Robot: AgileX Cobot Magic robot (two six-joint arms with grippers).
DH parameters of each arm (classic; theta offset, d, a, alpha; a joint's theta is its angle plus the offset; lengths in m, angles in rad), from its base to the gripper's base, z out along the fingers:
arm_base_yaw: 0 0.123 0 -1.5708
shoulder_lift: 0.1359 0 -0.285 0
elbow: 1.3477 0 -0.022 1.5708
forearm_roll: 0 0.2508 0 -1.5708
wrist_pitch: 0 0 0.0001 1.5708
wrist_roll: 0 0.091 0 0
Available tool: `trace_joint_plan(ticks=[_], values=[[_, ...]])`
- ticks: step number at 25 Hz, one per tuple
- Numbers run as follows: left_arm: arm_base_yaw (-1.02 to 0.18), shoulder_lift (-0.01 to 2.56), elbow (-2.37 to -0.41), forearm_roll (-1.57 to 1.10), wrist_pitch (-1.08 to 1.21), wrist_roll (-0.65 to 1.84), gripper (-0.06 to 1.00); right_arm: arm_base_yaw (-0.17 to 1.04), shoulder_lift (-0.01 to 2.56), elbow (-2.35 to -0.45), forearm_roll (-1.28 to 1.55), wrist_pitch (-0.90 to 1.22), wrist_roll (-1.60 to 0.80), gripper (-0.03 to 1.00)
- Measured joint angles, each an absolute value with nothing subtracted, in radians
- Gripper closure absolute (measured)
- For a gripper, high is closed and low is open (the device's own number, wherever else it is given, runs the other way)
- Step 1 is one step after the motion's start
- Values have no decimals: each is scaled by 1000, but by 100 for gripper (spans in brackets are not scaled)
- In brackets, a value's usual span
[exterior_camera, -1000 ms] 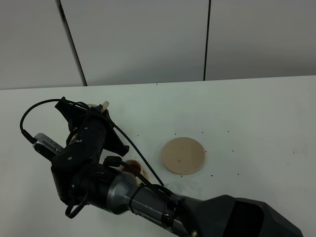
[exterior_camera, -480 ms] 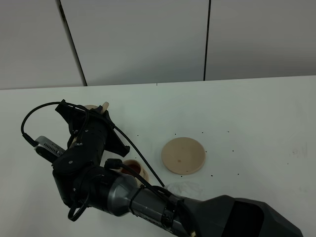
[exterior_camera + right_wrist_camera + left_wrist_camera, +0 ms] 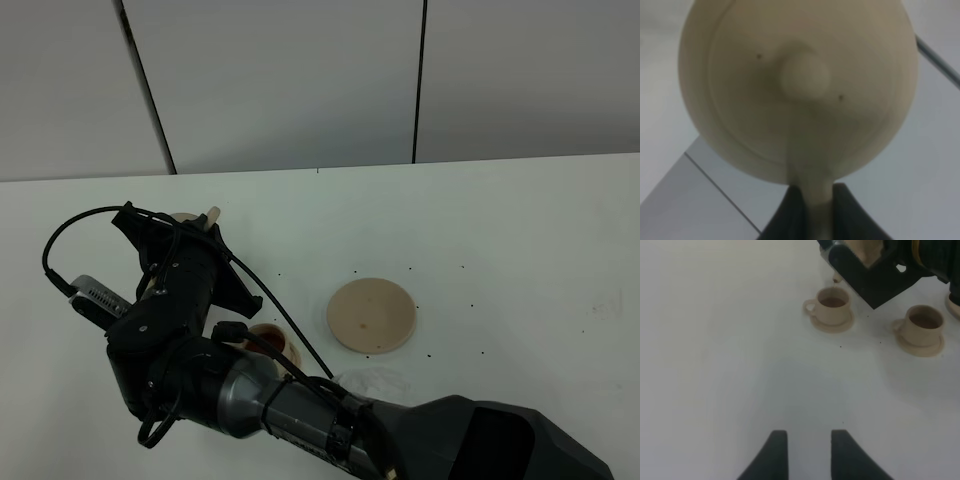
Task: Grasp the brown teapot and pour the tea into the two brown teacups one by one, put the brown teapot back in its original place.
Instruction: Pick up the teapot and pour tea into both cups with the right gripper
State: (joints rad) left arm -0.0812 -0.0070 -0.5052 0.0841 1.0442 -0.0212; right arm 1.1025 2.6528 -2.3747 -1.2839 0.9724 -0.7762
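White table (image 3: 715, 340): both teacups (image 3: 833, 310) (saucered) hold tea (image 3: 833, 302).

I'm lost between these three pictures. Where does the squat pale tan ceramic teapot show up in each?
Exterior high: the pale tan ceramic teapot is left of middle, mostly hidden behind the black arm.
Left wrist: top edge, spout above a small tan teacup.
Right wrist: fills the picture, lid knob facing us.
Shared landmark: the black right gripper holding it.

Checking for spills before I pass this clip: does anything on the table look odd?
A faint glossy patch lies on the table close to the bare large saucer. It may be spilled liquid, but I cannot tell.
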Motion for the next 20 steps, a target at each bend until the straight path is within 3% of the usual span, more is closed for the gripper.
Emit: trace_joint_plan(ticks=[20], values=[[-81, -7, -505, 84, 1044, -19, 66, 1103, 2653, -2375, -1284, 971, -768, 88]])
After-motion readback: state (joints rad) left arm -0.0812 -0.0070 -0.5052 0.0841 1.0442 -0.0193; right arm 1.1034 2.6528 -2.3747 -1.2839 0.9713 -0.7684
